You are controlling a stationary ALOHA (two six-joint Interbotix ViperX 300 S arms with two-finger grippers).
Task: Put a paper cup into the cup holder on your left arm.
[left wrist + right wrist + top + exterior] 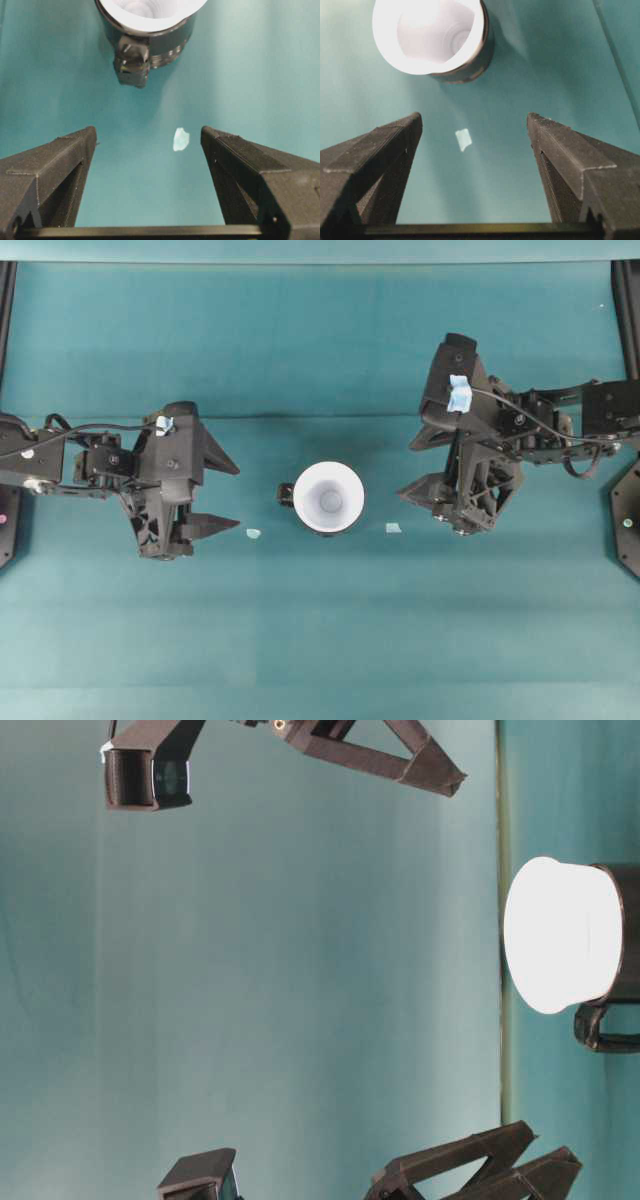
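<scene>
Cup (329,497) sits nested in holder (287,494), mid table (320,640), btwn both grippers, fingers wide apart, empty. Thin paper: light, crushable; I'd pinch rim gently, not squeeze wall.

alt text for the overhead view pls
A white paper cup sits inside a black cup holder at the centre of a teal table. The left gripper and right gripper flank it, both open and empty.
</scene>
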